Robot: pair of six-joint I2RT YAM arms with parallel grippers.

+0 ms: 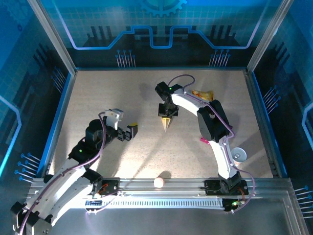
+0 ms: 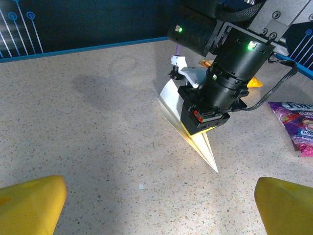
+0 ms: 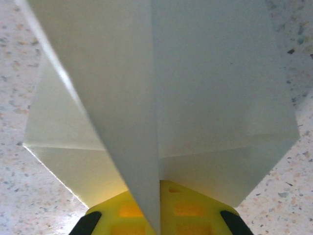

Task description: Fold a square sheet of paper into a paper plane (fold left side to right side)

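Paper plane [image 3: 205, 93] pinched in R gripper [image 1: 166, 117]; pink wrapper [image 2: 294, 120], yellow pkt [image 1: 202, 93] nearby.

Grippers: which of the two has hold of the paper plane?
The right gripper, shut on the paper plane at mid-table. The left gripper is open and apart from it, holding nothing.

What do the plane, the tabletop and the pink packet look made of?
The paper plane: thin matte white paper, with sharp creases and stacked layers.
The tabletop: hard, beige and finely speckled, probably stone-look laminate; the look leaves it open.
The pink packet: printed plastic film, likely, slightly shiny with wrinkled edges.
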